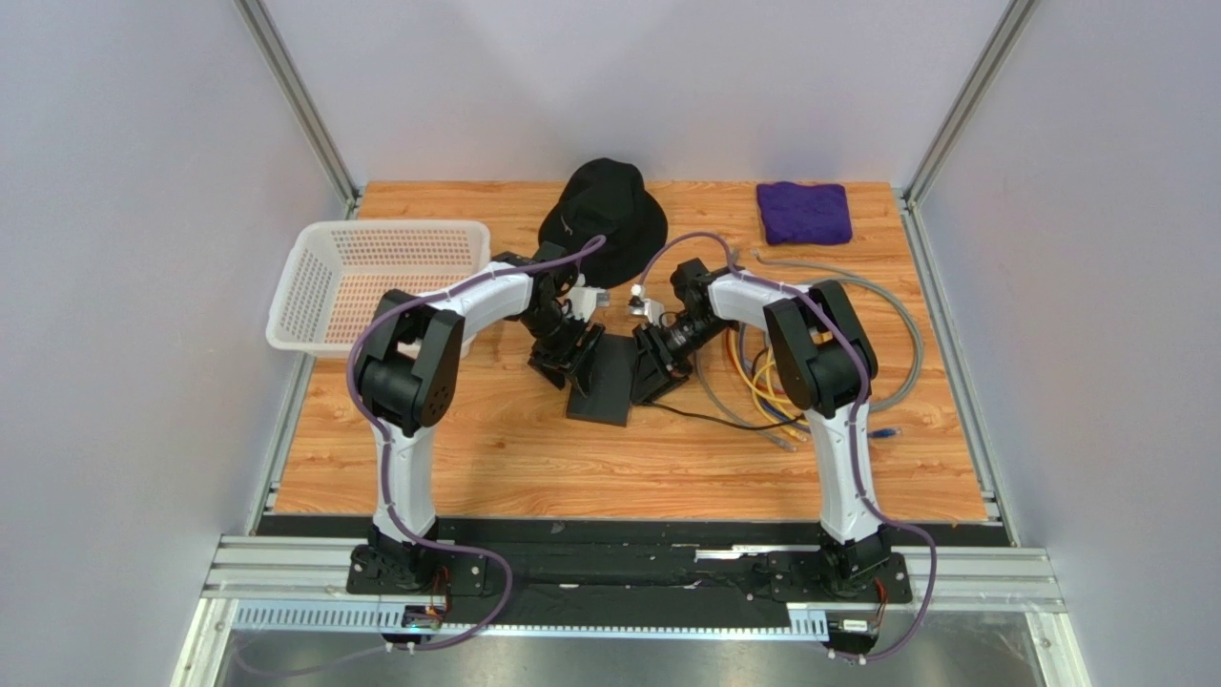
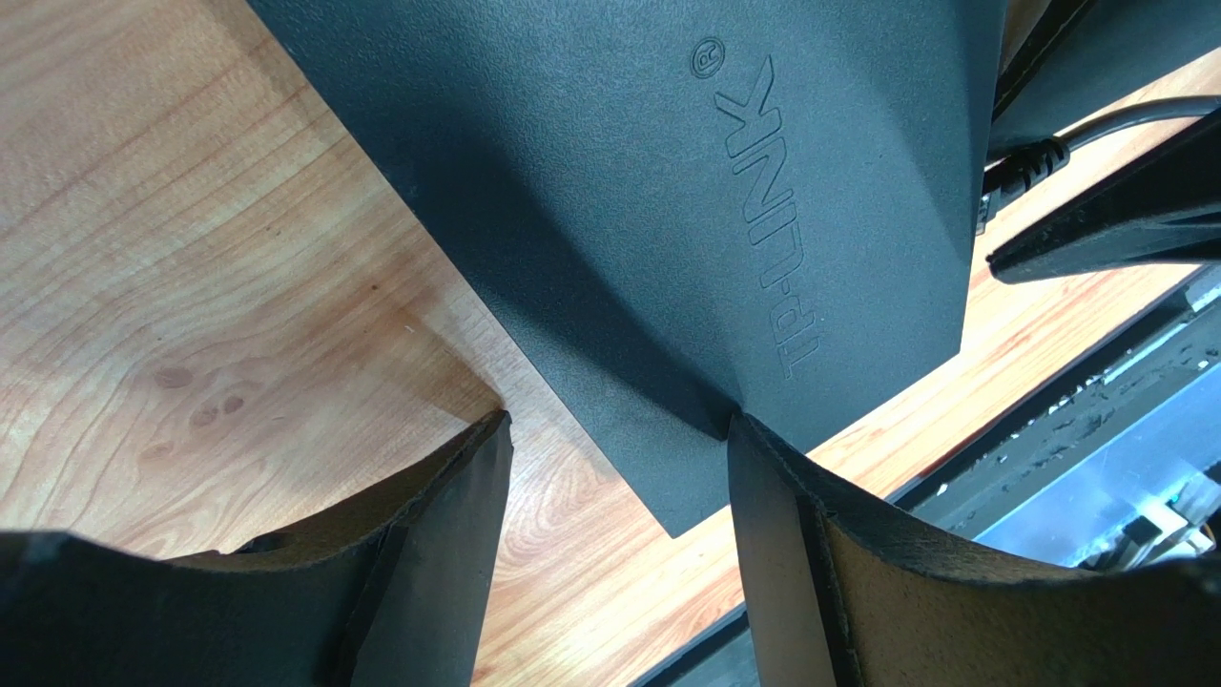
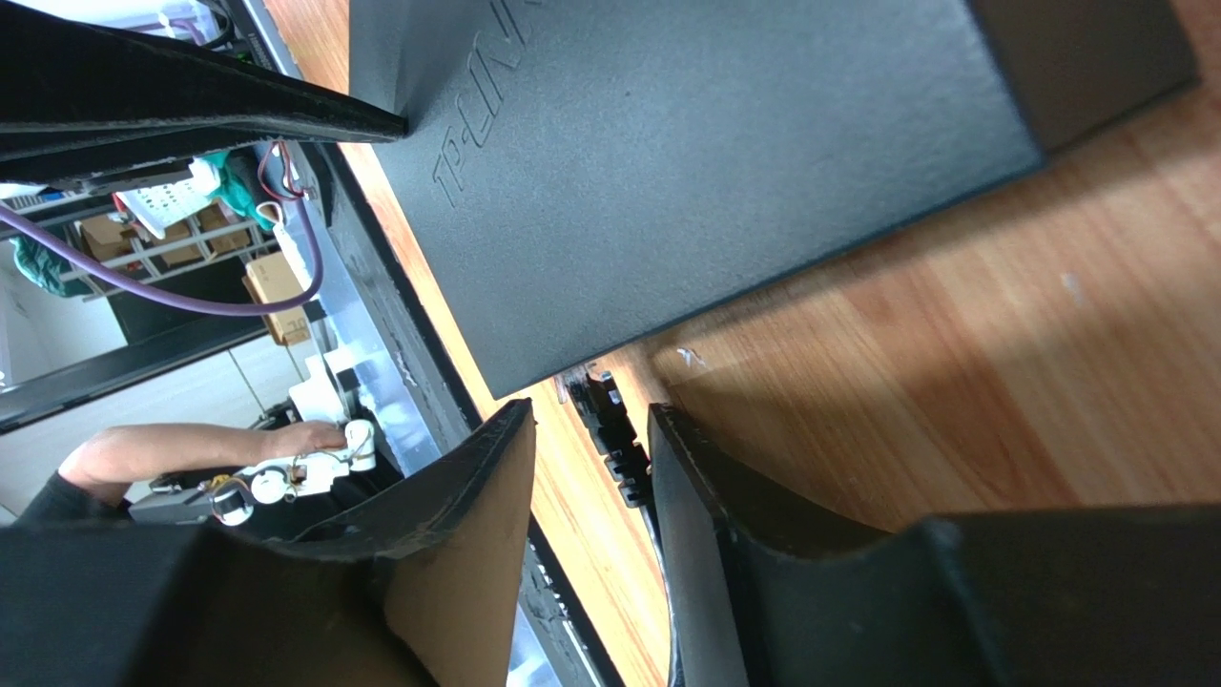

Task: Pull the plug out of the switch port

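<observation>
The switch (image 1: 605, 384) is a flat matte-black box lying mid-table; its embossed logo face fills the left wrist view (image 2: 688, 186). My left gripper (image 1: 569, 358) stands open at its left edge (image 2: 614, 427). One fingertip (image 2: 745, 430) rests on the box near a corner and the other hangs over bare wood. The black plug (image 3: 609, 430) sits in the switch's edge, with its cable (image 2: 1104, 126) leading away. My right gripper (image 1: 658, 375) is open around the plug (image 3: 591, 418). The plug lies close to one finger, with wood showing beside the other.
A black bucket hat (image 1: 604, 215) lies just behind the grippers. A white basket (image 1: 358, 279) stands at the left and a purple cloth (image 1: 803, 211) at the back right. Grey and yellow cables (image 1: 803, 375) are heaped under the right arm. The table's near edge (image 2: 917, 487) is close.
</observation>
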Available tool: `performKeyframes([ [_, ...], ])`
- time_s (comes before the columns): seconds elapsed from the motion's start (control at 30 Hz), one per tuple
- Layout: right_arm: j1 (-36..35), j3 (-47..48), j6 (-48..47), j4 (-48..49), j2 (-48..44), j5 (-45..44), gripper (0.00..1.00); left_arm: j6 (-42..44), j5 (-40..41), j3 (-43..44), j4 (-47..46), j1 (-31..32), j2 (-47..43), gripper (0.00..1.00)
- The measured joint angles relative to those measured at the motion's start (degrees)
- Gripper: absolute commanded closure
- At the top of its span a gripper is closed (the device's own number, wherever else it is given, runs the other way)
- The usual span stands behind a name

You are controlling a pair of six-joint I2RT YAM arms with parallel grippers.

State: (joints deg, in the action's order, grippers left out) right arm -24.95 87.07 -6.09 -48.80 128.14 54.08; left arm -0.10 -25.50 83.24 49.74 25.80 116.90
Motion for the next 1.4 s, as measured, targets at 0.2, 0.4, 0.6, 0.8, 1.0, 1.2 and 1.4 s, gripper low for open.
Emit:
performKeyframes([
  [0.2, -0.15, -0.07, -1.75, -0.02, 0.02, 0.35, 0.58, 0.0, 0.0, 0.0, 0.0, 0.0, 0.0, 0.34],
  [0.4, -0.13, -0.7, -2.49, 0.68, 0.02, 1.84, 0.58, 0.02, 0.0, 0.24, 0.24, 0.0, 0.2, 0.35],
  [0.6, -0.2, -0.76, -1.18, 2.34, 0.44, 3.34, 0.57, 0.02, -0.02, 0.9, 0.94, -0.02, 0.68, 0.35],
  [0.8, -0.26, -0.83, -0.44, 3.98, 1.2, 5.62, 0.61, 0.0, -0.22, 1.62, 1.75, -0.02, 1.33, 0.35],
  [1.0, -0.24, -1.29, -0.9, 5.2, 1.42, 7.04, 0.59, 0.0, -0.55, 2.4, 2.58, -0.07, 1.97, 0.35],
  [1.2, 0.42, -1.31, -4.42, 4.85, 2.56, 11.28, 0.55, 0.0, -0.7, 2.71, 2.97, -0.07, 2.27, 0.35],
  [1.4, 0.7, -1.2, -6.84, 3.76, 3.08, 13.0, 0.55, 0.0, -0.7, 2.73, 2.97, -0.07, 2.27, 0.36],
])
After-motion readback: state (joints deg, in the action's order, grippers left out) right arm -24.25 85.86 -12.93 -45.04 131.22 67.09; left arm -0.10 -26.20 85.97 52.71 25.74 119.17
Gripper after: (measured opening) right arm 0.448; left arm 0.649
